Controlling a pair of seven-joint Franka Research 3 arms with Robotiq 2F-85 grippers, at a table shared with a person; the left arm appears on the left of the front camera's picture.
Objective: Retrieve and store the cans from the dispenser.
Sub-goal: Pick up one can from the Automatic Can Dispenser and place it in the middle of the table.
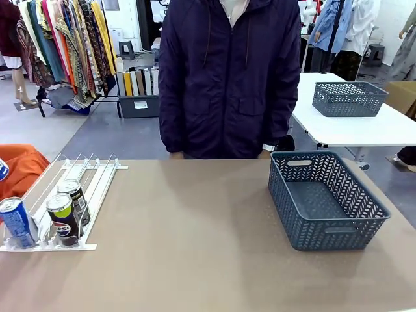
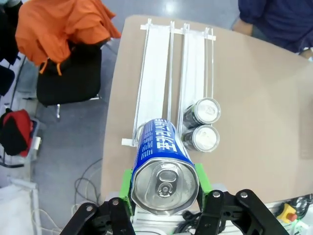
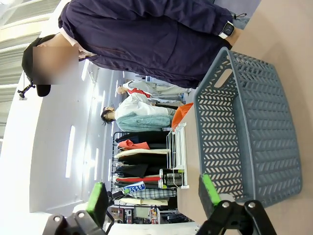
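The left pincer (image 2: 165, 186), black with green pads, is clamped on a slim blue drink can with white lettering (image 2: 160, 147). One pad presses each side of the can's body just below its silver top, which faces the wrist camera. The held can hangs off the desk above the near end of the left lane of the flat white rack of thin parallel rails (image 1: 91, 175), and a sliver of it shows at the left edge of the front view. Left of the desk an orange garment (image 2: 63, 24) is draped over a dark chair. The rack lies on the left part of the brown desk (image 1: 195, 260), running from far to near. At its near stops a second blue can (image 1: 16, 222) stands upright in the left lane. Just right of it two black cans share one lane, the front black can (image 1: 63, 220) at the stop showing a red-white-blue logo and the rear black can (image 1: 76, 194) touching it from behind. A person in a dark navy jacket (image 1: 227, 78) stands at the far side, near the middle. On the right part of the desk sits a dark grey-blue plastic mesh basket (image 1: 325, 201), well apart from the rack. The right pincer (image 3: 152, 193) has its green pads spread wide with nothing between them, and the basket lies ahead of it.
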